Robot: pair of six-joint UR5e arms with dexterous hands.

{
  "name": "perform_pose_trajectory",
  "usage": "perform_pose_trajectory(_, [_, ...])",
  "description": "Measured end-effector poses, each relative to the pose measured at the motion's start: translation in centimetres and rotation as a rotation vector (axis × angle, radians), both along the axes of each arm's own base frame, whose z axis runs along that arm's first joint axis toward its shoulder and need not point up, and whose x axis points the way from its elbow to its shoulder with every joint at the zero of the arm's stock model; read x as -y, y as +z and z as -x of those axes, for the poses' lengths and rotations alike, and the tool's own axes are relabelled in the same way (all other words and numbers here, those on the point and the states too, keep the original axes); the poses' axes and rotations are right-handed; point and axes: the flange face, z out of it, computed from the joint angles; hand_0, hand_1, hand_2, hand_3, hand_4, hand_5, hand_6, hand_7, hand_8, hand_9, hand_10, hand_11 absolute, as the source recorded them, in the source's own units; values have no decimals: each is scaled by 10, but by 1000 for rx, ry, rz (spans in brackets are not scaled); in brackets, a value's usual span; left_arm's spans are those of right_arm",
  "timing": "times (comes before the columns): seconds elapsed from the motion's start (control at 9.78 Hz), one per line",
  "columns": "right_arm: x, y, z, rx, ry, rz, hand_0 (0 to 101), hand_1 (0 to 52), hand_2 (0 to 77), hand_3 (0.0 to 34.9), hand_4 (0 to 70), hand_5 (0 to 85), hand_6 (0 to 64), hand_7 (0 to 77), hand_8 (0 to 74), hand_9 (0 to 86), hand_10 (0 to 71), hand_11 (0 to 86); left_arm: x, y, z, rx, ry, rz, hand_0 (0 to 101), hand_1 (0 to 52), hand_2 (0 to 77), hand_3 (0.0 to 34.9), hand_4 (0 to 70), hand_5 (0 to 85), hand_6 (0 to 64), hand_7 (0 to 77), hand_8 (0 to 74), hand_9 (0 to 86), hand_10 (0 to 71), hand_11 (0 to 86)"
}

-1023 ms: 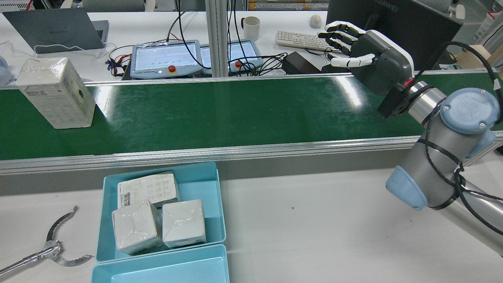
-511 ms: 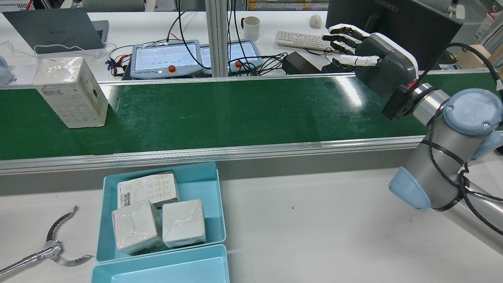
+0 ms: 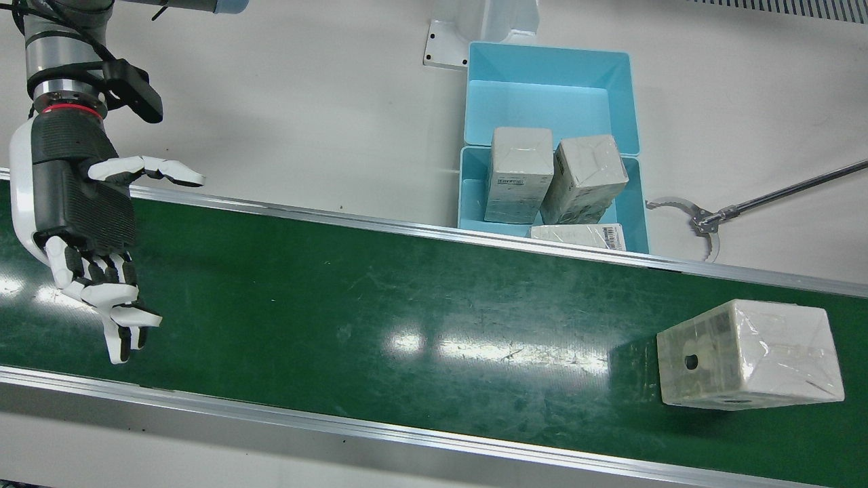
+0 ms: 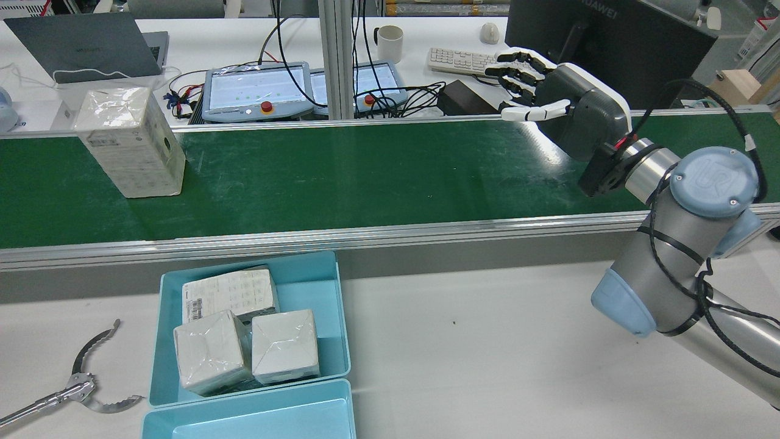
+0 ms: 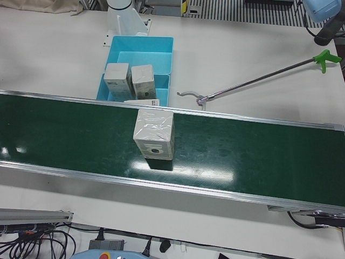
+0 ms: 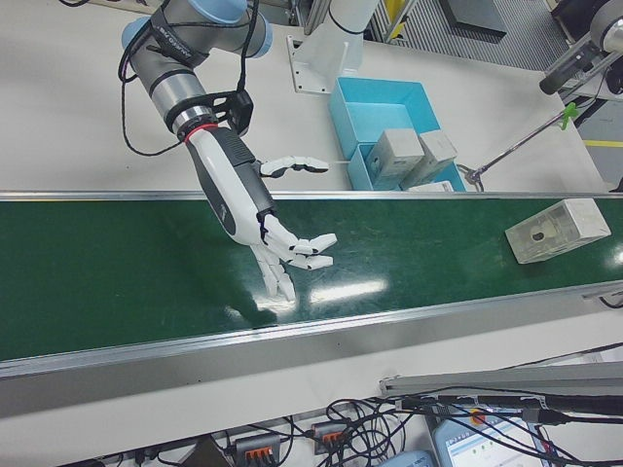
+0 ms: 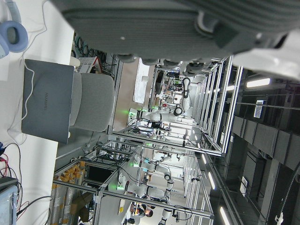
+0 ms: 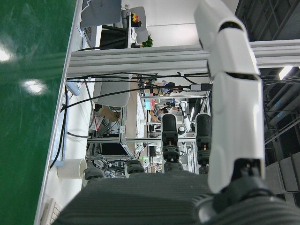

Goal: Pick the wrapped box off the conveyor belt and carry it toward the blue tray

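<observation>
Wrapped box [image 4: 130,141] upright at far left of conveyor belt [image 4: 365,177], untouched.
Film-wrapped, likely light, stiff, slick: take it across opposite flat sides. Blue tray [image 4: 338,317] near. Right hand [image 4: 557,100] far right, fingers spread, empty; left hand's state unclear.

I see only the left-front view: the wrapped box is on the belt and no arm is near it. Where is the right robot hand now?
Observer: The right robot hand hangs over the conveyor belt, far along it from the wrapped box.
Operator: Does it hold something?
Observer: No, it is open, with the fingers spread, and holds nothing.
Operator: And the left robot hand?
Observer: Only its own camera shows a part of the left robot hand. That camera looks at the room, not at the belt. I cannot tell if the hand is open.
</observation>
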Motion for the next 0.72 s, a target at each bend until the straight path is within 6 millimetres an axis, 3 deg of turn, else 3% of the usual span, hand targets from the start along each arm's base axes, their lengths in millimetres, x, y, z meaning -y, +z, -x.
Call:
perform_pose_trajectory(0.1, [0, -1, 4, -3, -4, -3, 492, 175, 191, 230, 104, 355, 38, 262, 0, 49, 0, 11, 0, 0, 0, 0, 0, 0, 0, 0, 5, 0, 0, 11, 0, 0, 0, 0, 5, 0])
perform_pose_trajectory(0.41, [-1, -3, 9, -5, -9, -7, 488, 147, 196, 228, 93, 360, 33, 262, 0, 49, 0, 11, 0, 0, 0, 0, 0, 0, 0, 0, 5, 0, 0, 11, 0, 0, 0, 0, 0, 0])
perform_pose_trajectory(0.51, [-1, -3, 12, -4, -11, -8, 462, 87, 175, 227, 93, 360, 33, 240, 0, 49, 0, 11, 0, 0, 0, 0, 0, 0, 0, 0, 5, 0, 0, 11, 0, 0, 0, 0, 0, 0])
perform_pose_trajectory(0.72, [-1, -4, 15, 0, -13, -11, 468, 164, 207, 196, 125, 365, 44, 251, 0, 49, 0, 11, 0, 0, 0, 0, 0, 0, 0, 0, 5, 0, 0, 11, 0, 0, 0, 0, 0, 0])
